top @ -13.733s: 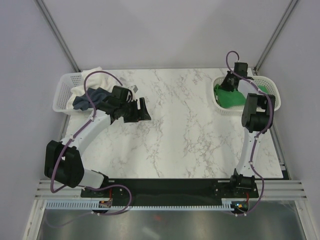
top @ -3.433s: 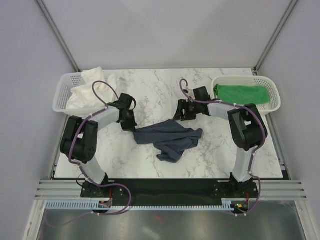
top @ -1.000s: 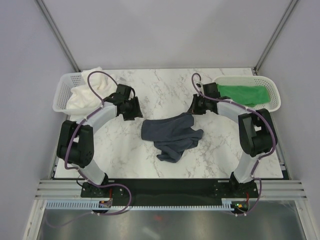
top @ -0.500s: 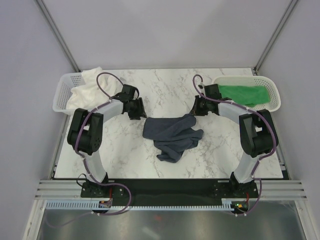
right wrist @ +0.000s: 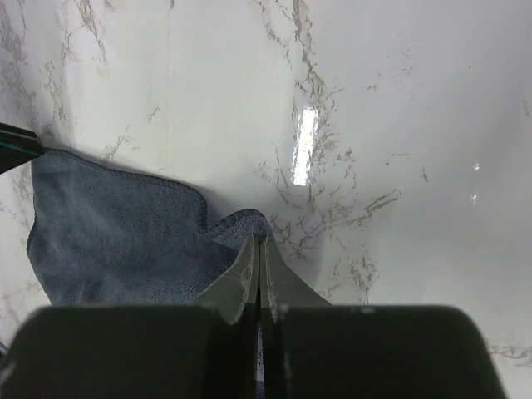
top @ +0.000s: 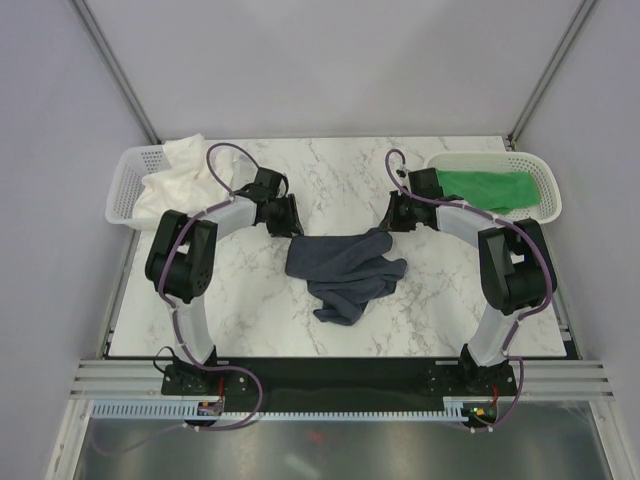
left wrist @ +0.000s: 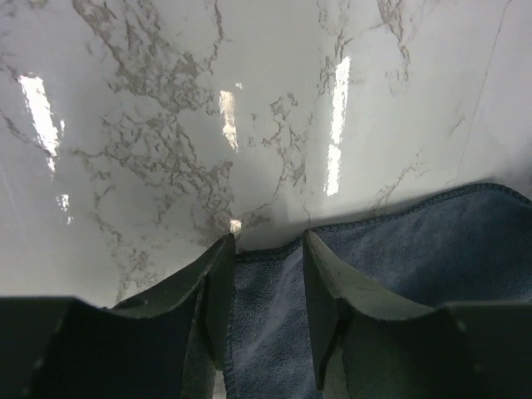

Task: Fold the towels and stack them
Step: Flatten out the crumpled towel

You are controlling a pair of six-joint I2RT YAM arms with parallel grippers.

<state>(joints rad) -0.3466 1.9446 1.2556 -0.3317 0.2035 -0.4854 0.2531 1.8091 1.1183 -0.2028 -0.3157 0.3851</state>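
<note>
where the marble table (top: 330, 180) fills the middle of the overhead view, two white mesh baskets sit at its far corners. the upper-left basket (top: 122, 195) holds the cream-white towel (top: 175, 185), heaped up and spilling over the rim. the upper-right basket (top: 548, 205) holds the green towel (top: 485, 188), lying low inside it. the navy-blue towel (top: 345, 270) is in neither basket. it lies rumpled on the bare marble at the centre of the frame, its upper part spread fairly flat and its lower part bunched into folds.

the left gripper (top: 290, 222) is down at the upper-left corner of the navy-blue towel. in the left wrist view this gripper (left wrist: 268, 249) has its jaws apart, the tips at the hemmed edge and a strip of blue cloth lying loose between them. the right gripper (top: 392, 215) is at the towel's upper-right corner. in the right wrist view that gripper (right wrist: 259, 245) has its jaws pressed together, with a small raised fold of the blue corner caught at the tips.

counted: one table, two arms, two baskets, three towels (one cream-white, one navy-blue, one green).
</note>
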